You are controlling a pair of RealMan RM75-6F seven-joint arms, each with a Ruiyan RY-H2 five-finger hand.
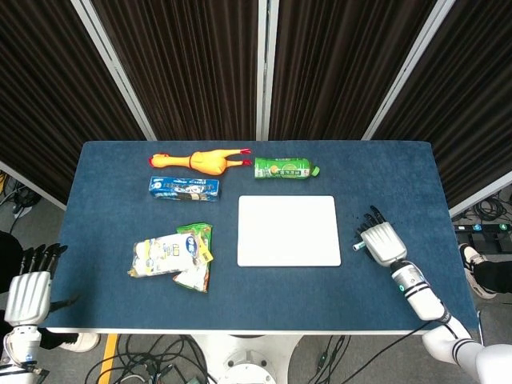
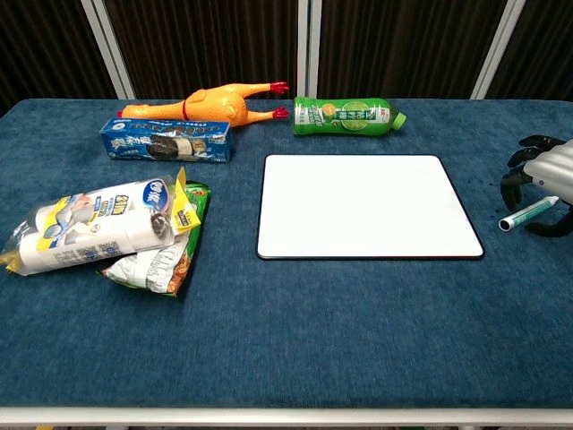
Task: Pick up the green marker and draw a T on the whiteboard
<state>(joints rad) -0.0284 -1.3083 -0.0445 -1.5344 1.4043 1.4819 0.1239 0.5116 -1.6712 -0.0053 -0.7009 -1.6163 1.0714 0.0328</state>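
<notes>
Fingers (image 2: 515, 175) of the right hand (image 1: 382, 244) curl over the green marker (image 2: 528, 213) beside the whiteboard (image 1: 289, 230), grip unclear.

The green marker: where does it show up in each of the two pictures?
Head view: marker right of the whiteboard, only its tip showing from under the right hand.
Chest view: marker at the far right edge, under the right hand.
Shared landmark: the whiteboard, just left of the marker in both.
</notes>
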